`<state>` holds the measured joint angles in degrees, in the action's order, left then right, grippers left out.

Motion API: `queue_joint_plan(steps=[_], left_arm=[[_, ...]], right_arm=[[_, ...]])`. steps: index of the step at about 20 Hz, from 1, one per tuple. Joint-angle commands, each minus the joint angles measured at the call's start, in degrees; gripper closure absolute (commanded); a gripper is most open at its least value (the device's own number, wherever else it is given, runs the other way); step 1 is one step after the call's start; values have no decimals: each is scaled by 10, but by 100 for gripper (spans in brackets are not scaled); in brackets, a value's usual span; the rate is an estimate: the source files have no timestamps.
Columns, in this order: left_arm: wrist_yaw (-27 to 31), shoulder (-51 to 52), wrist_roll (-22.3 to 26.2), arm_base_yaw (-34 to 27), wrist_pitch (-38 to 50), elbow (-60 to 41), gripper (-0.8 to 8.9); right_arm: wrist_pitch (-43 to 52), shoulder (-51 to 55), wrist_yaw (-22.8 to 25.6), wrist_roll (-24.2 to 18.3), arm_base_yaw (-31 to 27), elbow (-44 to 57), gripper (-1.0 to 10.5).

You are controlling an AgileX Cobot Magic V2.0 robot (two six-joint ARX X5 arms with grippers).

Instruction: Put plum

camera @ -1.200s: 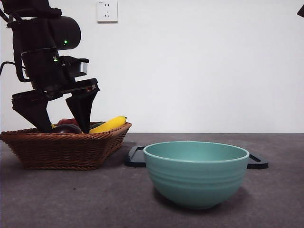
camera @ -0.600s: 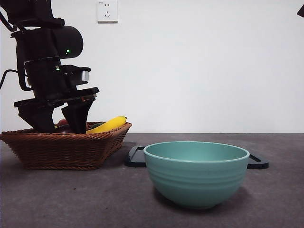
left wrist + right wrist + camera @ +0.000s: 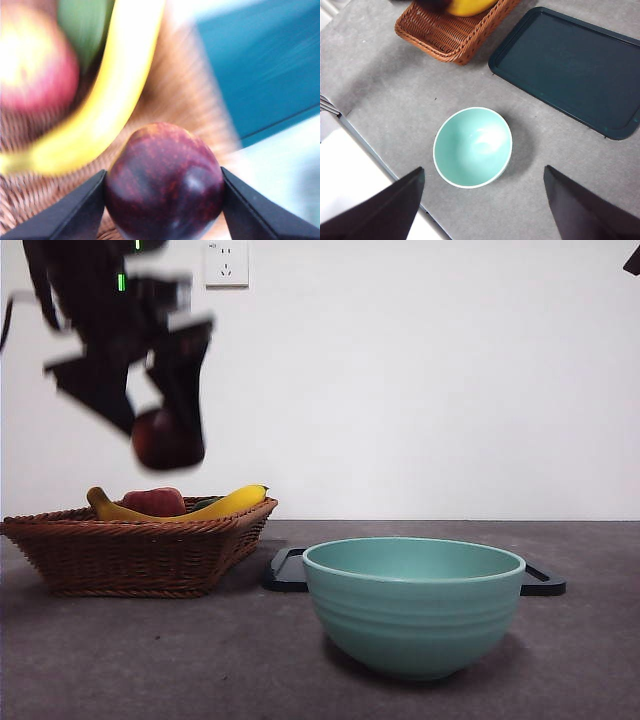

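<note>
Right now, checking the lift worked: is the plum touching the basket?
Apart. The front view shows the plum, held in the left gripper, hanging clear above the basket, with bare wall between them.

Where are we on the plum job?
Done: the left gripper has the plum clamped and lifted above the wicker basket. In hand: carrying it. Left: setting it down; bowl and tray hold nothing. Right gripper waits open.

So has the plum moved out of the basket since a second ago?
Yes. The plum has gone straight up, held in the left gripper, and now hangs clear above the basket rim.
</note>
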<state>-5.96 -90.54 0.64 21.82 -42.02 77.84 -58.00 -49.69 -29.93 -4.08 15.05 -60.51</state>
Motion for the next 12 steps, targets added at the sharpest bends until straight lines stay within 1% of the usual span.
queue_joint_plan(steps=[1,4,9,12], left_arm=[[-19,39,-3,32,-4,14,547],[-60,80,-5,88,-9,14,547],[-62,67,2,196,-2,14,547],[-62,30,12,235,-2,14,547]], right_arm=[[7,-4,-1,5,3,-11,565],[10,-4,-1,7,3,-11,565],[10,-4,-1,11,3,-11,566],[10,-4,-1,11,3,-11,565]])
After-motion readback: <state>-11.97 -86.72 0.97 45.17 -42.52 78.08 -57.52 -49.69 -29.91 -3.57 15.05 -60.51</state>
